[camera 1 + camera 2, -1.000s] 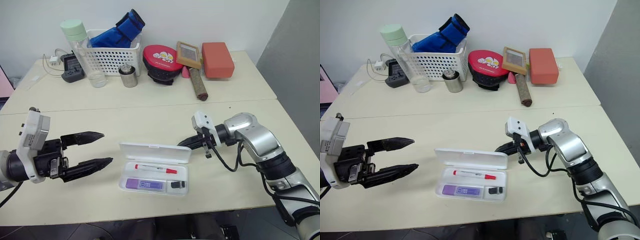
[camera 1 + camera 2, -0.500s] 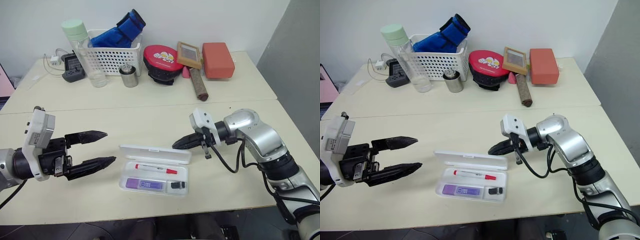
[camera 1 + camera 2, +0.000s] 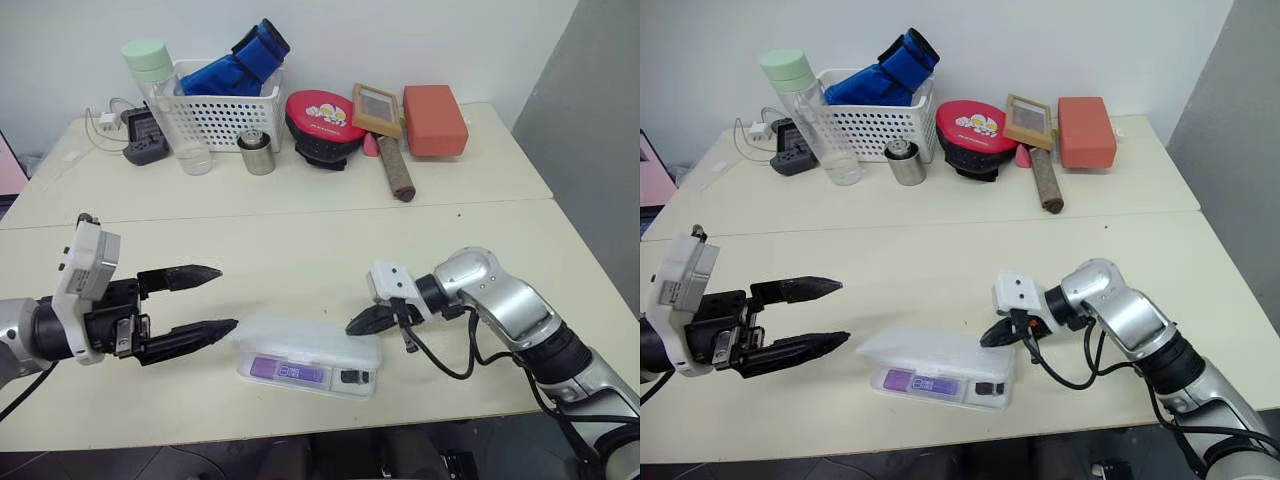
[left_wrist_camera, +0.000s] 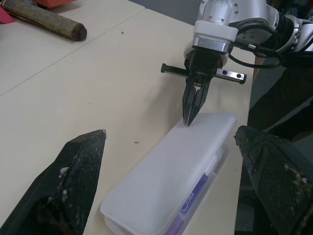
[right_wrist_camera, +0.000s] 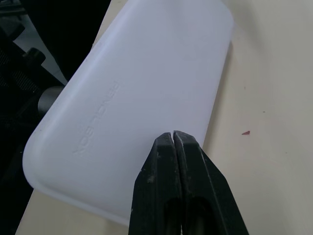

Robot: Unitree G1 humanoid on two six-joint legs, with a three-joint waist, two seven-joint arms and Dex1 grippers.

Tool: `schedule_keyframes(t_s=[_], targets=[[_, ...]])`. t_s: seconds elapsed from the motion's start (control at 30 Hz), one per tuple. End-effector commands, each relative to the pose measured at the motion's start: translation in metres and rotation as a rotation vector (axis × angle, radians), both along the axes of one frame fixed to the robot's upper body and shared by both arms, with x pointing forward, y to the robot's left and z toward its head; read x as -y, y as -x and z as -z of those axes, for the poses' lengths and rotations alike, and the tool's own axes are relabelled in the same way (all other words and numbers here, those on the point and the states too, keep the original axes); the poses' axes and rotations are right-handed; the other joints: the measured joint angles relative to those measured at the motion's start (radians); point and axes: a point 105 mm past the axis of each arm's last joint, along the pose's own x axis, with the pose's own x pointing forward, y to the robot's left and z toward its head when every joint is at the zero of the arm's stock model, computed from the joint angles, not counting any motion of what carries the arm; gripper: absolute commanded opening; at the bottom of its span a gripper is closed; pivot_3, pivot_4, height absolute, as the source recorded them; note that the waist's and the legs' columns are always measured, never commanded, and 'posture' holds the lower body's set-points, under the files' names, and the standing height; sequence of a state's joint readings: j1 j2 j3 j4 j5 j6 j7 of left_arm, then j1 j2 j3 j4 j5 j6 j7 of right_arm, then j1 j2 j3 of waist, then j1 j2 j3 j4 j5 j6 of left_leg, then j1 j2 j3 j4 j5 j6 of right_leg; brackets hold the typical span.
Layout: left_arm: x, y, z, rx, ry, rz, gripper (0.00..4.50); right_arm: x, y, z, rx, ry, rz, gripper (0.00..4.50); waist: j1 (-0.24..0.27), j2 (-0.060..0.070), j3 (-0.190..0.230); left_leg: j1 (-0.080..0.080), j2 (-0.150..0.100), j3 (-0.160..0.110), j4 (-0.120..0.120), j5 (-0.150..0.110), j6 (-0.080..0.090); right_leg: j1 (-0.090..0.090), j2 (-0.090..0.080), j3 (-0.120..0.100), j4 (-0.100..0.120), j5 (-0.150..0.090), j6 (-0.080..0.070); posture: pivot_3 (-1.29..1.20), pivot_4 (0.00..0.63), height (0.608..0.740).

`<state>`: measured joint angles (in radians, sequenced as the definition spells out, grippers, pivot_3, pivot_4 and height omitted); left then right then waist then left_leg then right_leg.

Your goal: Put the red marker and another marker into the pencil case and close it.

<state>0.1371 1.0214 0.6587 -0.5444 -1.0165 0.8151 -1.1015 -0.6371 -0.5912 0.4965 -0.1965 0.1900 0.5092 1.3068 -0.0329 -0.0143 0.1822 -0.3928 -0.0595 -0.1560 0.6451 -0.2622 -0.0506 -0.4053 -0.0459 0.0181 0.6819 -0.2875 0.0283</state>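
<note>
Black jaws of the right gripper (image 3: pixel 986 338), pressed together, rest their tips on the lid of the pencil case (image 3: pixel 940 365) at its right end; they pinch nothing. A second ago the lid stood upright and these jaws were behind its right end; half a second ago the lid was still raised. Now it is folded down over the tray, not quite flat, with a gap along the front. Through that gap the other marker (image 3: pixel 288 371), lavender with a label, lies in the front compartment, beside a small dark piece (image 3: pixel 350 377) at the right end. The red marker, in plain sight in the rear compartment a second ago, is now covered by the lid. The case lies near the front edge of the desk (image 3: pixel 300 240), about midway along it.

The left gripper (image 3: pixel 215 299), its jaws spread wide and empty, hangs just left of the case without touching it, much as before.

Along the rear edge stand a white basket (image 3: pixel 222 112), a clear bottle (image 3: pixel 172 110), a metal tin (image 3: pixel 256 152) and a red box (image 3: pixel 435 118).
</note>
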Motion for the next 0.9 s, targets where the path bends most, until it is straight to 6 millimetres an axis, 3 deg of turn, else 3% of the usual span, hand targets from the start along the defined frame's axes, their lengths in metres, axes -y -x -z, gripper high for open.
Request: schedule_keyframes(t_s=[0.03, 0.27, 0.7, 0.9], targets=[[0.004, 0.002, -0.006, 0.018, -0.011, 0.023, 4.50, -0.005, 0.007, -0.007, 0.045, -0.016, -0.043, 0.03, 0.000, 0.000, 0.000, 0.000, 0.000, 0.000, 0.000, 0.000, 0.000, 0.000, 0.000, 0.000, 0.000, 0.000, 0.000, 0.00, 0.150, 0.740], [0.009, 0.003, -0.006, 0.010, -0.009, 0.044, 4.50, 0.004, 0.007, 0.023, 0.088, 0.126, -0.062, 0.03, 0.001, 0.000, 0.000, 0.000, 0.000, 0.000, 0.000, 0.000, 0.000, 0.000, 0.000, 0.000, 0.000, 0.000, 0.000, 0.00, 0.150, 0.740], [0.013, 0.002, -0.007, 0.013, -0.002, 0.053, 4.50, 0.006, 0.006, 0.043, 0.153, 0.225, -0.083, 0.03, 0.000, -0.003, -0.004, 0.003, 0.001, 0.000, 0.000, 0.000, 0.000, 0.002, 0.001, 0.000, 0.000, 0.000, 0.000, 0.00, 0.150, 0.740], [0.013, 0.002, -0.007, 0.013, -0.003, 0.057, 4.50, 0.012, -0.001, 0.055, 0.217, 0.307, -0.082, 0.03, 0.000, -0.004, -0.005, 0.021, 0.001, 0.001, -0.003, -0.002, 0.004, 0.020, 0.001, 0.001, -0.002, -0.001, 0.000, 0.00, 0.150, 0.740]])
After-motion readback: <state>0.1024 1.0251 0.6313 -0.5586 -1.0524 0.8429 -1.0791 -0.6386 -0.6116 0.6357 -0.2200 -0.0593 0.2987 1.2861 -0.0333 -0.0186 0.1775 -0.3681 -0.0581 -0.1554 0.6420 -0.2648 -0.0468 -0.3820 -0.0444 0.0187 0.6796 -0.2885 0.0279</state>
